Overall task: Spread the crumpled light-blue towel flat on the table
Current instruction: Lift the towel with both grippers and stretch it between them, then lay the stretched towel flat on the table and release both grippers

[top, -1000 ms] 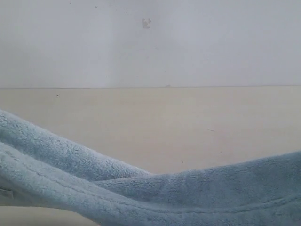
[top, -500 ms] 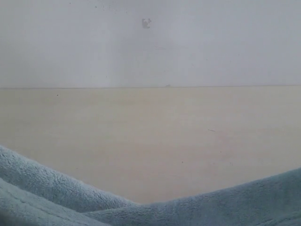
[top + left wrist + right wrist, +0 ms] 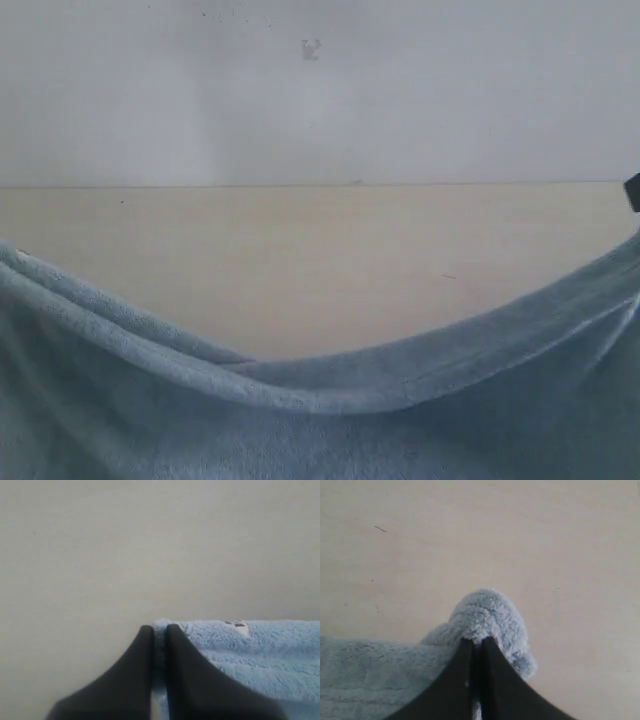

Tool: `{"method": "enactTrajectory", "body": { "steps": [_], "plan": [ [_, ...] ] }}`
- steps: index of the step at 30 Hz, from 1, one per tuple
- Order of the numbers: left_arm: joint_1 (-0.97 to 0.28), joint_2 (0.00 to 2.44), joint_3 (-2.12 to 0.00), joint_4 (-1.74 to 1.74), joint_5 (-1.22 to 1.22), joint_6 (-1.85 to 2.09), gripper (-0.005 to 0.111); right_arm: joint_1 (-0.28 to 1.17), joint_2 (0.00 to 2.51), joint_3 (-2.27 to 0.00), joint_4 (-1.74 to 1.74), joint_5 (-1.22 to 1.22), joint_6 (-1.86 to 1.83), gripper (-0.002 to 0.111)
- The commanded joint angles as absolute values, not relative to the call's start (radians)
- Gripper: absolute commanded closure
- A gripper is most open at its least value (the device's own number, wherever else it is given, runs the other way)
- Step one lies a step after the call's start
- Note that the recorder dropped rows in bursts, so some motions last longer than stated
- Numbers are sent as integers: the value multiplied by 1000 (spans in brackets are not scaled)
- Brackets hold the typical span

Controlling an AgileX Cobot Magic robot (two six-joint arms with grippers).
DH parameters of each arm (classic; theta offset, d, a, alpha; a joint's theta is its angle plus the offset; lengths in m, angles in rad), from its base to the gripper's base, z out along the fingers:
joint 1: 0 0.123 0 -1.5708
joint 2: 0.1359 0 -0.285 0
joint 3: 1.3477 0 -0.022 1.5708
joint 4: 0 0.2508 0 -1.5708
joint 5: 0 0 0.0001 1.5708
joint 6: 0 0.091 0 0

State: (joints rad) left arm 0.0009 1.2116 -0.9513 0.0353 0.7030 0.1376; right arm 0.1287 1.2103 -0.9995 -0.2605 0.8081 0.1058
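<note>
On the left of the scene, the left pincer has its two dark jaws pressed together on the very corner of the large, pale light-blue fluffy terry-cloth towel, pinching the hem just beside a small white label, with bare surface beneath it. From that corner the towel's upper edge runs across the exterior view in one long sagging curve, lowest near the middle and rising again toward the right. The cloth below it hangs like a curtain, filling the lower part of that view. Behind the sag lies the wide, smooth, pale beige desk, bare as far as can be seen, and behind that a plain white wall. At the right end, the right pincer is likewise closed tight, gripping a bunched, rounded tuft of the towel that bulges just past its tips. By my judgement the task is roughly midway: two far-apart points are gripped and the cloth is drawn out between them rather than crumpled, but it is not yet lying flat. It remains to lower it, lay it down without folds and let go. By count: one towel, one label, one desk, two pincers, both holding the towel.
</note>
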Motion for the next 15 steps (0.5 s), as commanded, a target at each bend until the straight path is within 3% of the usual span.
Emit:
{"method": "enactTrajectory", "body": {
  "steps": [1, 8, 10, 12, 15],
  "plan": [
    [42, 1363, -1079, 14, 627, 132, 103, 46, 1434, -1111, -267, 697, 88, 108],
    [60, 1641, -1311, 0, 545, 135, 103, 9, 1772, -1463, -97, 698, -74, 107],
    [60, 1706, -1372, -15, 529, 143, 100, 9, 1864, -1571, -9, 710, -137, 99],
    [60, 1778, -1430, -15, 488, 143, 91, 9, 1962, -1700, 30, 720, -157, 81],
    [65, 1853, -1499, -15, 417, 117, 69, 9, 2060, -1870, 32, 725, -153, 38]
  ]
}}
